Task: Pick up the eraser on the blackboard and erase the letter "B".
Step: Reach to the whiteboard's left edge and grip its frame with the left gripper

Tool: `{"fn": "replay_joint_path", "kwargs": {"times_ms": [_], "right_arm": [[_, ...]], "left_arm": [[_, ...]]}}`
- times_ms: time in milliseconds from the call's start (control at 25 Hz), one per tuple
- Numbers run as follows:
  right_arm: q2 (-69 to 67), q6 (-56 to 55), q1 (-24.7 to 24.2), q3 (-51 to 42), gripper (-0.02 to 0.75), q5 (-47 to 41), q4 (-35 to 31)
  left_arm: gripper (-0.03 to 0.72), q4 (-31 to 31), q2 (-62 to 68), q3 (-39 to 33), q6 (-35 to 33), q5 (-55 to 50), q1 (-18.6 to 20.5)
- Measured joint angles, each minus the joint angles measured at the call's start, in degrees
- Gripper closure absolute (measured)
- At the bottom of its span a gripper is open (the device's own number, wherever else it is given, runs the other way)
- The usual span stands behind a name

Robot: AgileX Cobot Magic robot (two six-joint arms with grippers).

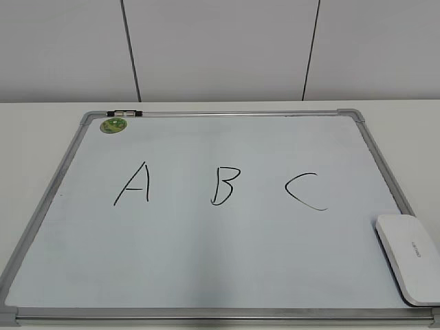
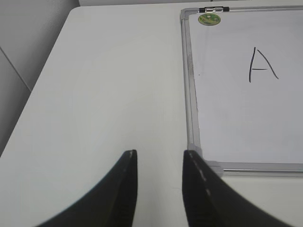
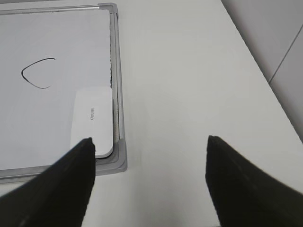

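The blackboard [image 1: 206,240] is a white dry-erase board with a silver frame, lying flat on the table. The letter "B" [image 1: 225,185] is drawn in black at its middle, between an "A" [image 1: 133,184] and a "C" [image 1: 306,190]. The eraser [image 1: 411,256] is a white rounded block at the board's near right corner; it also shows in the right wrist view [image 3: 92,120]. My right gripper [image 3: 149,144] is open wide and empty over bare table, right of the board's corner. My left gripper [image 2: 160,158] is open and empty, left of the board's near left corner [image 2: 208,163]. Neither gripper shows in the exterior view.
A round green sticker [image 1: 114,125] and a small metal clip [image 1: 124,113] sit at the board's far left corner. A white table [image 2: 104,94] surrounds the board. A grey panelled wall [image 1: 220,48] stands behind it. The table's side edges show in both wrist views.
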State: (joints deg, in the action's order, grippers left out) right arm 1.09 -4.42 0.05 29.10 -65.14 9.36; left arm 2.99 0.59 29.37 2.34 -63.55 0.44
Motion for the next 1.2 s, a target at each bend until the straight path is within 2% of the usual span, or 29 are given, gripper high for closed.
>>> {"fn": "replay_joint_path", "kwargs": {"times_ms": [1000, 1200], "right_arm": [[0.00, 0.00, 0.00, 0.00, 0.176, 0.00, 0.00], [0.00, 0.00, 0.00, 0.00, 0.176, 0.00, 0.00]], "left_arm": [[0.456, 0.00, 0.00, 0.00, 0.00, 0.00, 0.00], [0.419, 0.00, 0.00, 0.00, 0.00, 0.00, 0.00]]}}
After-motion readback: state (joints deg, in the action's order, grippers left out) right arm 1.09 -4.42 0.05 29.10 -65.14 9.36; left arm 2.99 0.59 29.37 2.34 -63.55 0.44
